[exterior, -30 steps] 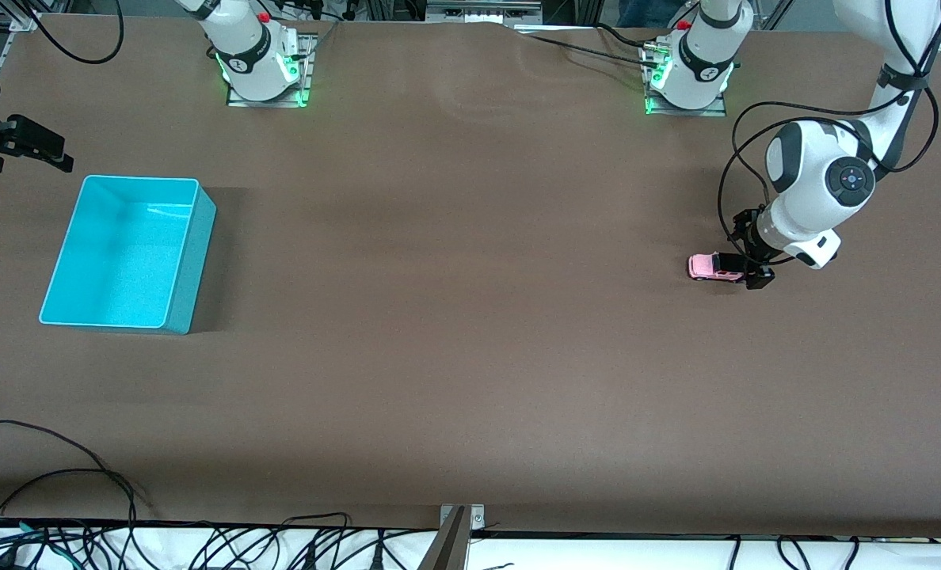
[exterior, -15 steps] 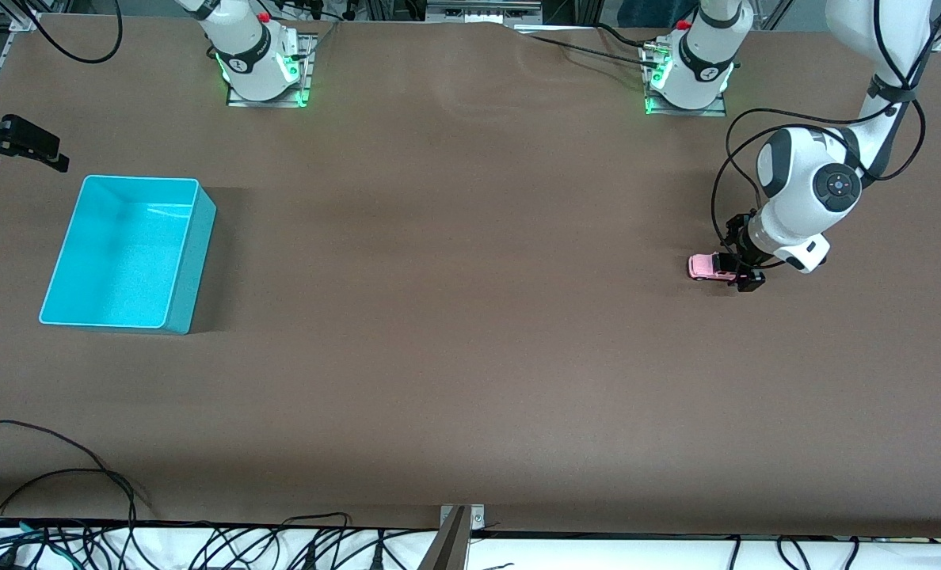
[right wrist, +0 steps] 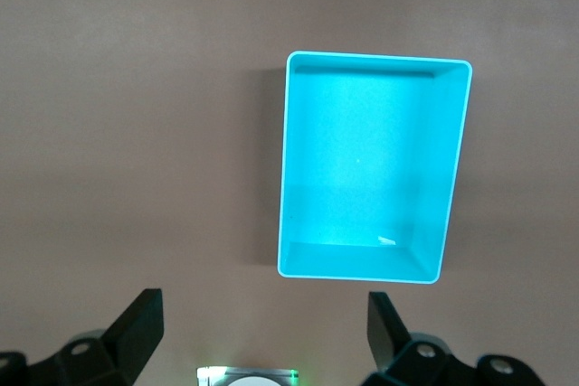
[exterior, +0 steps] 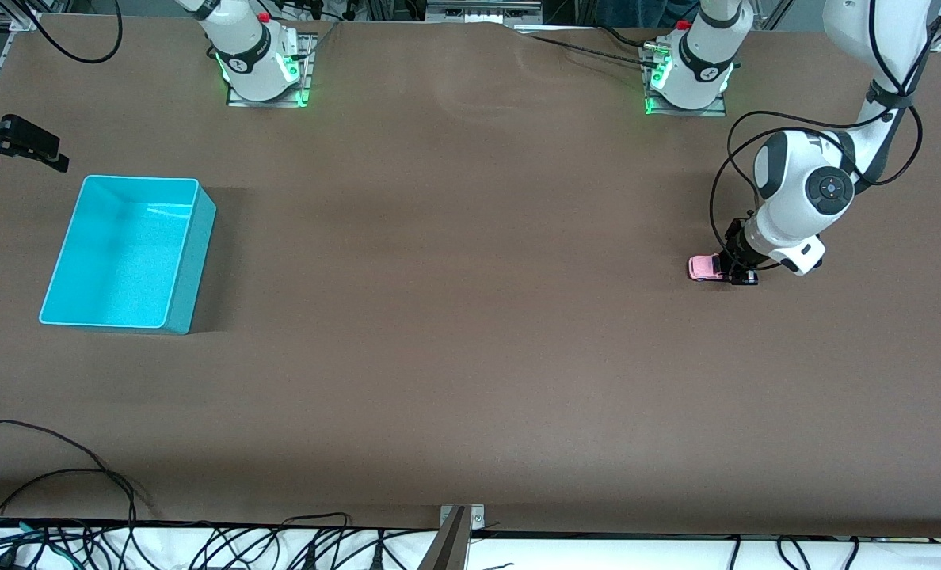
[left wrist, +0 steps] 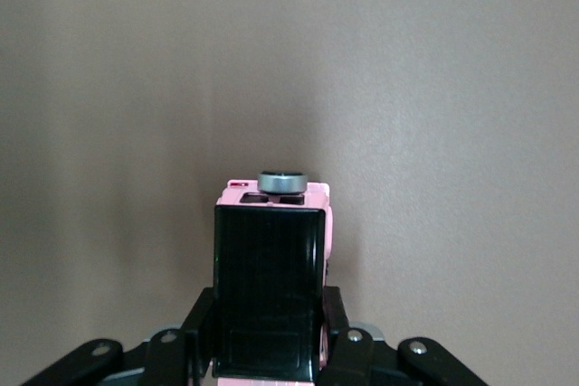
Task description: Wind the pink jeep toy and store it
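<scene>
Pinching the pink jeep toy (exterior: 706, 267) by its flanks on the table at the left arm's end, our left gripper (exterior: 735, 271) clasps something light, rigid and slick, while our right gripper (exterior: 19, 146) waits spread wide beside the turquoise bin (exterior: 189, 261).

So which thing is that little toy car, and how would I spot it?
Start at the brown table and go to the left arm's end. There the left gripper is shut on the tiny boxy pink jeep toy with its black roof, the only pink thing, far from the big turquoise bin.

Pink jeep toy (left wrist: 271, 268) front cut off
</scene>
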### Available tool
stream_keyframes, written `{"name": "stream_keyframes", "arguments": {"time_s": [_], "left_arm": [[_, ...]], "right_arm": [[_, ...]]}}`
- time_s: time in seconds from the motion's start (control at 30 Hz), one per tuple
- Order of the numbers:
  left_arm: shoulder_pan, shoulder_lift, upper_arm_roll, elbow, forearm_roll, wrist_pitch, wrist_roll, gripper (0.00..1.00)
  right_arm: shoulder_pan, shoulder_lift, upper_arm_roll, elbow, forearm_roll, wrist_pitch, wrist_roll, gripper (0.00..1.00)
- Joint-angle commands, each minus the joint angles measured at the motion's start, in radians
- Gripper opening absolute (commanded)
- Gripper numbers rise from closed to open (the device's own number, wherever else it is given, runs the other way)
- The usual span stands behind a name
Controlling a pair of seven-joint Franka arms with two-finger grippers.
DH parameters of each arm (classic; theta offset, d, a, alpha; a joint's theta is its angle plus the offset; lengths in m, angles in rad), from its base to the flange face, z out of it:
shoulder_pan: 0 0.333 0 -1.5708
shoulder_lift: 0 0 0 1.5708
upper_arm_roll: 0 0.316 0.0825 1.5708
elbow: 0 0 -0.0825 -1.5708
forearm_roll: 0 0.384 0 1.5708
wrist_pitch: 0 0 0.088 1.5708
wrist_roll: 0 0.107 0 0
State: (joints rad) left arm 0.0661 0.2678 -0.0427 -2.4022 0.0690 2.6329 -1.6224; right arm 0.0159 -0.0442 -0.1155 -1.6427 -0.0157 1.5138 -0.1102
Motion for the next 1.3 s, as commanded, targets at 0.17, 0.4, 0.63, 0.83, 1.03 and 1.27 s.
{"name": "stream_keyframes", "arguments": {"time_s": [0.17, 0.4, 0.63, 0.83, 1.03, 1.27], "left_arm": [[-0.083, -0.015, -0.003, 0.029, 0.028, -0.022, -0.099, 0.24], [-0.146, -0.004, -0.003, 0.028, 0.028, -0.021, -0.185, 0.24], [-0.161, 0.010, -0.003, 0.028, 0.031, -0.019, -0.209, 0.21], [-0.160, 0.030, -0.003, 0.028, 0.031, -0.013, -0.202, 0.21], [-0.147, 0.045, 0.000, 0.028, 0.097, -0.011, -0.202, 0.20], [-0.121, 0.062, 0.004, 0.029, 0.123, 0.006, -0.197, 0.20]], "right_arm": [[-0.001, 0.009, -0.003, 0.026, 0.000, -0.009, 0.007, 1.00], [-0.001, 0.009, -0.003, 0.026, 0.000, -0.009, 0.006, 1.00], [-0.001, 0.009, -0.003, 0.026, 0.000, -0.009, 0.006, 1.00], [-0.001, 0.009, -0.003, 0.026, 0.000, -0.009, 0.006, 1.00], [-0.001, 0.009, -0.003, 0.026, 0.000, -0.009, 0.006, 1.00], [-0.001, 0.009, -0.003, 0.026, 0.000, -0.009, 0.006, 1.00]]}}
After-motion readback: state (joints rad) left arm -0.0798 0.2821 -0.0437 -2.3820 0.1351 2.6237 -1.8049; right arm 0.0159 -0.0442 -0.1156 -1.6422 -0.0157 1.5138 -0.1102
